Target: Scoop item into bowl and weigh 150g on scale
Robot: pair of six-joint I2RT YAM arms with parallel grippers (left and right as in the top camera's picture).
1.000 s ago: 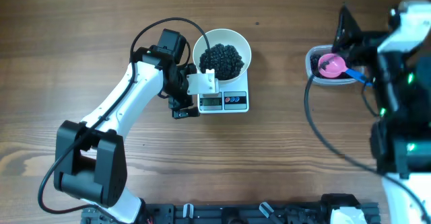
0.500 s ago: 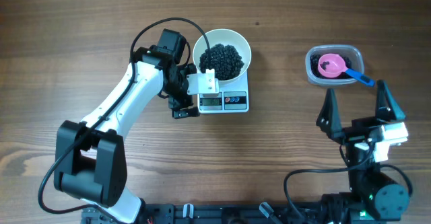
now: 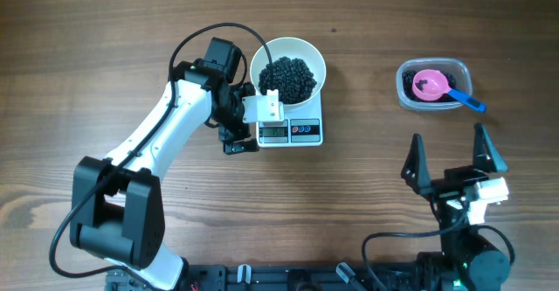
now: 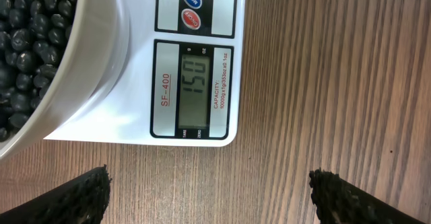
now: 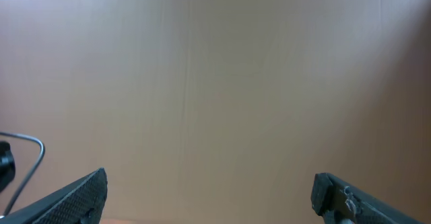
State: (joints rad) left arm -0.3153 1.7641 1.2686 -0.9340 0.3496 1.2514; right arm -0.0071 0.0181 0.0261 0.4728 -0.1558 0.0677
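Overhead, take twelve o'clock as the far edge of the counter (image 3: 105,29). The white bowl (image 3: 317,59) sits on the back of the scale (image 3: 314,134), just to the twelve o'clock side of the middle. It is loaded with a dark heap of glossy black beans (image 3: 288,79) that reaches close to the rim.

The left wrist view shows the scale's display (image 4: 193,89) sharply, and it reads 150. The bowl's wall bulges over the platform beside it, and the three round buttons (image 4: 192,9) sit at the display's other end.

The left pincer (image 4: 209,178) hangs at the scale's nine o'clock side with its fingers spread wide apart. It grips nothing, and only bare wood lies between the tips, which stop short of the scale's edge.

Over at two o'clock is the clear tub (image 3: 403,94), well apart from the scale. A pink scoop (image 3: 430,83) lies in it on a few beans, its blue handle (image 3: 472,103) poking over the rim towards four o'clock.

The right pincer (image 3: 447,134) is down at four o'clock, on the six o'clock side of the tub — fingers splayed wide, empty, touching nothing. Its own camera shows a plain brown surface between the two dark fingertips (image 5: 74,197) and a loop of cable at the left edge.
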